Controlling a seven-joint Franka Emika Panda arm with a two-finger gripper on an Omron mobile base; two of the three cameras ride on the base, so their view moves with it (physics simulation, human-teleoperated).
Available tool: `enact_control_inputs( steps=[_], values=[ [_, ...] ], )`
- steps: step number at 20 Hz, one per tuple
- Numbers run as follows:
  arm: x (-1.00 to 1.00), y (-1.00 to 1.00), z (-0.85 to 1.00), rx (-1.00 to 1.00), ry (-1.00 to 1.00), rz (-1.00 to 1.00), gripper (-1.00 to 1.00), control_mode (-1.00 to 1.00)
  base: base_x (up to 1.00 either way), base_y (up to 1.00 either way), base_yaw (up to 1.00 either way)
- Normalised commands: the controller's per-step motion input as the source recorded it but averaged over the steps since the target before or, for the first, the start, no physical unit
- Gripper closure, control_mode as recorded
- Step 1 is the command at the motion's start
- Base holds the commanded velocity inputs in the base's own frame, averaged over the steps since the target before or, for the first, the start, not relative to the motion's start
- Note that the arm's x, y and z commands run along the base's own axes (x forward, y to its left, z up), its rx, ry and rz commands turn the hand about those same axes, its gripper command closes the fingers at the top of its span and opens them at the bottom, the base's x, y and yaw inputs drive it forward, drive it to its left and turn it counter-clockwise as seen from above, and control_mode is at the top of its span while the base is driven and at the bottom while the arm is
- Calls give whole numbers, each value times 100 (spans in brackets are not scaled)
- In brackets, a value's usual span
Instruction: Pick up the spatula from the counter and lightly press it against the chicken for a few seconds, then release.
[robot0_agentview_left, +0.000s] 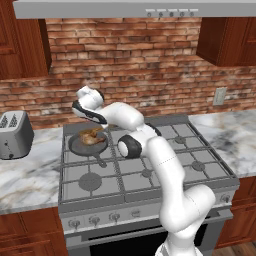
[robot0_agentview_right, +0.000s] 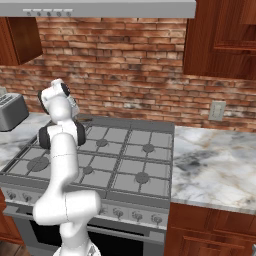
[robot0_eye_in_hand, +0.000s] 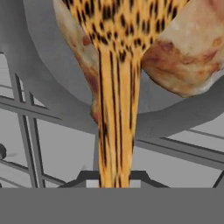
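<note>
Hand view: claw (robot0_eye_in_hand: 114, 178) closed on the spatula (robot0_eye_in_hand: 116, 109) above the pan (robot0_eye_in_hand: 41, 83).
The spotted handle rises from between the tips, gripped tight. The blade lies across the chicken (robot0_eye_in_hand: 188, 57), though contact is unclear. Left base view places the pan on the stove's (robot0_agentview_left: 165, 167) rear left burner.

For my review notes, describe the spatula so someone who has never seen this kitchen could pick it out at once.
Start at the grey gas stove against the brick wall; at its rear left sits a dark pan holding browned chicken. The spatula reaches from the end effector to that chicken, and it alone has an orange, black-spotted leopard pattern.
</note>
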Motion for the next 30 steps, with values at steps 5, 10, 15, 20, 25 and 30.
enact_control_inputs(
  steps=[5,10,15,20,25,30],
  values=[
    [-13,-7,-7,0,0,0,100,-100,0,0,0],
    [-12,-2,-6,0,0,0,100,-100,0,0,0],
    [-10,-2,-5,0,0,0,100,-100,0,0,0],
    [-9,-2,-4,0,0,0,100,-100,0,0,0],
    [-9,-2,-5,0,0,0,100,-100,0,0,0],
    [-6,-6,0,0,0,0,100,-100,0,0,0]
  ],
)
